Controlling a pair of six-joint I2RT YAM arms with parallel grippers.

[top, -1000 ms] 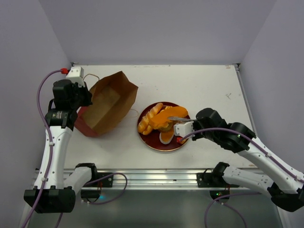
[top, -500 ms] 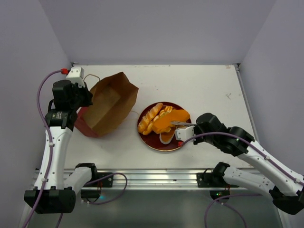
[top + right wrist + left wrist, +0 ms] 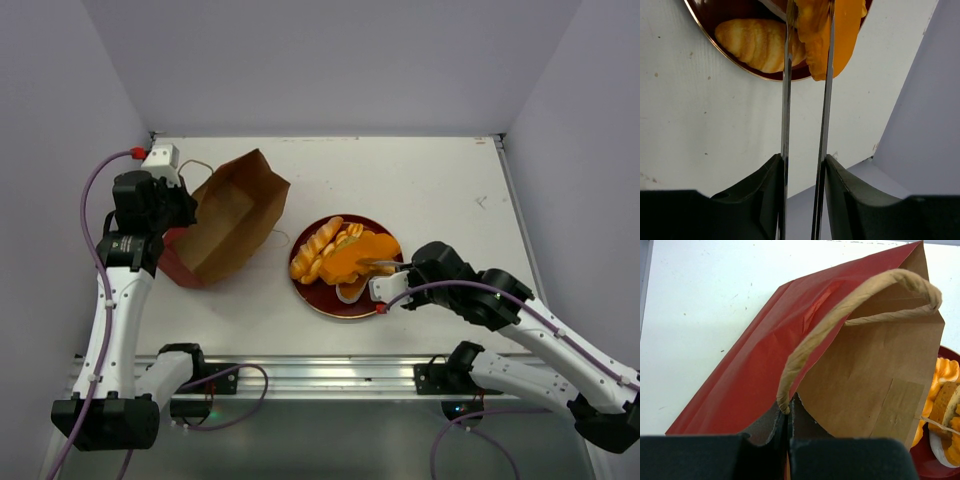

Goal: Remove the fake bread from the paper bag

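Hovering at four o'clock of the plate (image 3: 325,303), the right gripper (image 3: 365,262) has thin jaws narrowly parted around the orange slab (image 3: 340,266) atop the fake bread (image 3: 318,245) heaped there, which could slide off, while at ten o'clock the left gripper (image 3: 788,422), pinching the rim of the paper bag (image 3: 230,215), could tear it.

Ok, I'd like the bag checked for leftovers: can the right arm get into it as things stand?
Probably yes. The left gripper pinches the bag rim, holding its mouth open toward the plate close by. The right gripper must first clear the orange bread.
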